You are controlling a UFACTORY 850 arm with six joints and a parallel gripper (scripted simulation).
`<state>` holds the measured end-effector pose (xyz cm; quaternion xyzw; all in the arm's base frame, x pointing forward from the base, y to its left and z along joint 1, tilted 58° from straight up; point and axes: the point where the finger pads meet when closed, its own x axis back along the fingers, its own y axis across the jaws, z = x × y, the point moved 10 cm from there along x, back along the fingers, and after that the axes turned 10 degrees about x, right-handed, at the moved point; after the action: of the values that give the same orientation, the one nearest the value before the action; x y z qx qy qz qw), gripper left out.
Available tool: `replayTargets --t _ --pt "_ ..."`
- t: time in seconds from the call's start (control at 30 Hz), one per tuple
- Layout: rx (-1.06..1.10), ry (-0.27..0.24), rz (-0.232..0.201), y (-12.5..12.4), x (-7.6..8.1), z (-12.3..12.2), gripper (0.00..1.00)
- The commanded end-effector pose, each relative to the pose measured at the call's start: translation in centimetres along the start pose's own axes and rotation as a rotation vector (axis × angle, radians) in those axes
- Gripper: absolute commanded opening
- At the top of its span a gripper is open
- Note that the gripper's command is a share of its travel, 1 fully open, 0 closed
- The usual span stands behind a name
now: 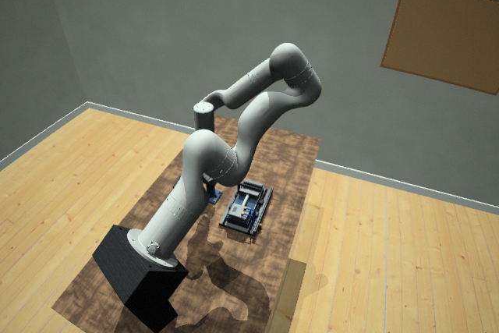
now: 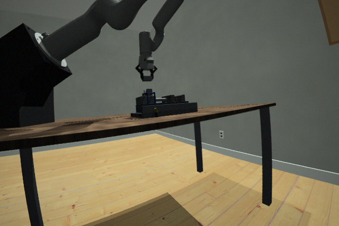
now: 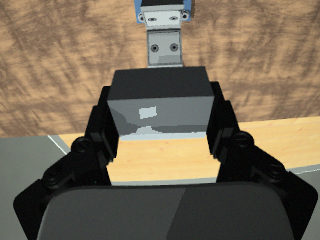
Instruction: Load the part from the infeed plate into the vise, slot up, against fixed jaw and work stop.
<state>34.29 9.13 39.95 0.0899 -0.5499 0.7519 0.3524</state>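
Note:
My gripper (image 2: pixel 146 77) (image 3: pixel 161 98) is shut on the part (image 3: pixel 160 103) (image 2: pixel 147 78), a dark rectangular block held across its width between the fingers. It hangs high above the table, above the near end of the vise (image 2: pixel 164 106) (image 1: pixel 246 206) as the exterior camera sees it. The vise stands open with nothing between its jaws. In the top view the arm hides the gripper.
The wooden table (image 1: pixel 281 160) (image 2: pixel 219 108) (image 3: pixel 67 40) carries the vise at its middle and the arm's black base block (image 1: pixel 136 273) (image 2: pixel 24 75) at one end. The floor shows beyond the table edge in the wrist view.

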Motion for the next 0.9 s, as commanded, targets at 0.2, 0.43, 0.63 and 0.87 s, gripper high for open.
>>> replayTargets --t 0.2,0.43,0.63,0.87 --pt "0.007 0.022 -0.011 0.2 0.04 0.43 0.0" --pt "0.01 0.029 -0.015 0.28 0.04 0.57 0.0" --pt "0.011 0.032 -0.016 0.31 0.05 0.63 0.0" --pt "0.011 0.032 -0.017 0.32 0.05 0.64 0.0"
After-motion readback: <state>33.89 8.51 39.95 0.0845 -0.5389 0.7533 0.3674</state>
